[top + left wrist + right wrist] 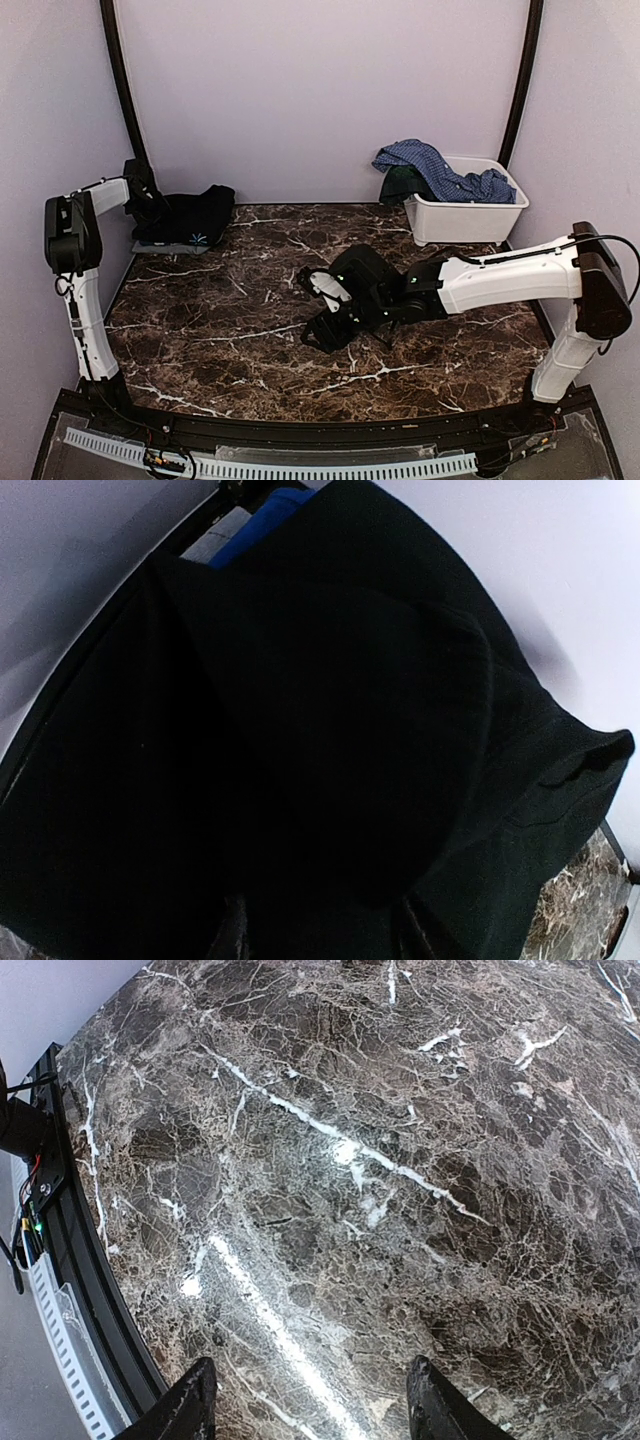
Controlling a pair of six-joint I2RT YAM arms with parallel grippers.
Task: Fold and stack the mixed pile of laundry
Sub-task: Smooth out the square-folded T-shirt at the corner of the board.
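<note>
The folded large black garment point(190, 217) lies at the back left on top of a thin grey-blue layer point(150, 246). My left gripper point(150, 205) is right over it. In the left wrist view the black garment point(330, 730) fills the frame, with a royal-blue piece point(262, 522) showing at its far edge. The left gripper point(325, 935) has its fingers spread apart, pressed against the black cloth. The blue checked shirt point(440, 170) and a dark green piece point(402, 184) hang over the bin. My right gripper point(322, 335) point(310, 1410) is open and empty, low over bare marble.
The white plastic bin point(465, 215) stands at the back right. The marble tabletop point(380, 1160) spreads under the right gripper. The table's black front rail point(60, 1220) runs along the left of the right wrist view. Purple walls enclose the back and sides.
</note>
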